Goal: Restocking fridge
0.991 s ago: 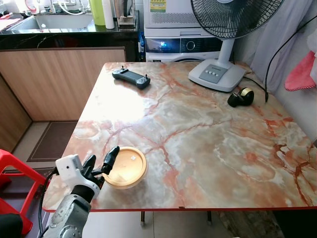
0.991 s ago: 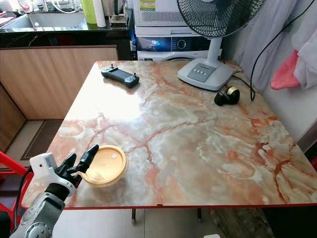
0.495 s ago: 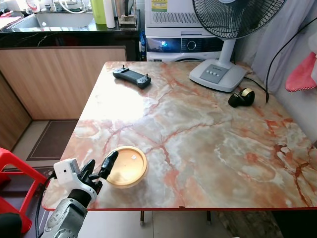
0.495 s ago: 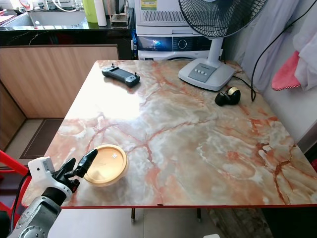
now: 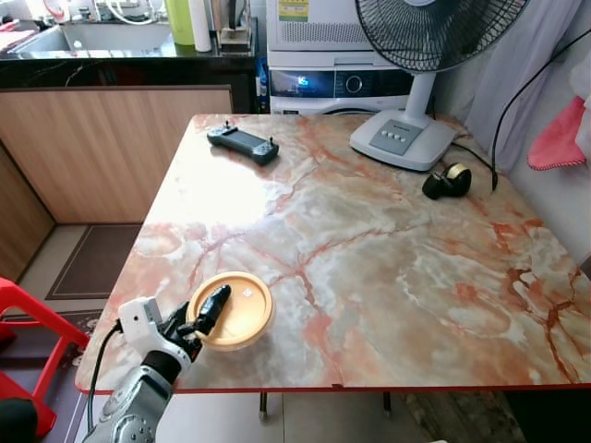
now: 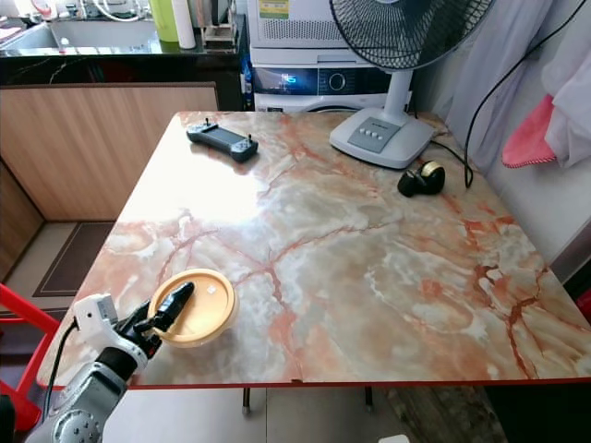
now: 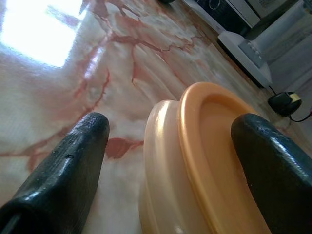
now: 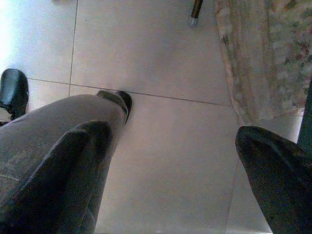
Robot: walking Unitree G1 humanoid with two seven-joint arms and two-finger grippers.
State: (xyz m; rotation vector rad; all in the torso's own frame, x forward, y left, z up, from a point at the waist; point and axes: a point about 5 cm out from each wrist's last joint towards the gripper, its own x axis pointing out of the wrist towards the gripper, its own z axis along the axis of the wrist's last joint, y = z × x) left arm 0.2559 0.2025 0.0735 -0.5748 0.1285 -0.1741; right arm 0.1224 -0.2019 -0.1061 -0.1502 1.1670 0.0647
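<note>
Container (image 5: 233, 310), round, tan with an orange lid, sits on the marble surface (image 5: 388, 268) near its front left corner. Left end effector (image 5: 205, 312) is at the container's near-left side, fingers spread open: one finger (image 7: 273, 165) lies over the lid, the other finger (image 7: 63, 170) is outside the rim above the surface, so the container's edge sits between them. Whether the fingers touch the container cannot be told. Right end effector (image 8: 170, 161) hangs open over the tiled floor (image 8: 156, 63), fingers well apart, a dark shoe (image 8: 13, 90) nearby.

Beyond the container, across the surface: black game controller (image 5: 243, 143) at the far left edge, white fan (image 5: 406, 138) base at the far right, a black-and-gold tape roll (image 5: 448, 180) just beside the fan base. Behind the surface, a white appliance (image 5: 342, 83) and a dark counter (image 5: 120, 65).
</note>
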